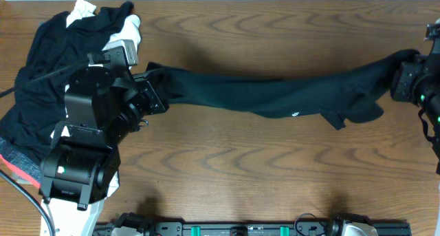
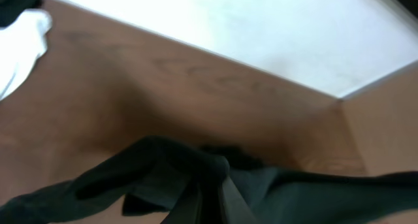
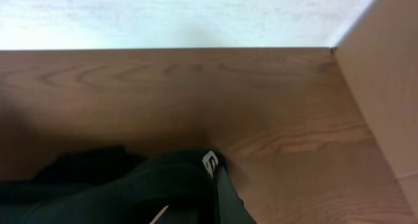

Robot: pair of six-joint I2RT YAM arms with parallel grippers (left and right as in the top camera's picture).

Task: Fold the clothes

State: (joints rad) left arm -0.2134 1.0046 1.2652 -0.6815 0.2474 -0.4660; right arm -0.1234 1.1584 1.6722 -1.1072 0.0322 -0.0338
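Observation:
A black garment (image 1: 275,95) is stretched across the wooden table between my two grippers. My left gripper (image 1: 152,91) is shut on its left end; in the left wrist view the dark cloth (image 2: 196,168) bunches over the fingers (image 2: 212,191). My right gripper (image 1: 405,74) is shut on its right end; the right wrist view shows the cloth (image 3: 144,185) with a small white label (image 3: 209,162) pinched at the fingers (image 3: 212,185). The cloth sags toward the table in the middle.
A heap of black and white clothes (image 1: 48,64) lies at the far left, partly under the left arm, with a red-edged piece (image 1: 20,168) at the left front. A white wall runs along the table's far edge (image 3: 163,49).

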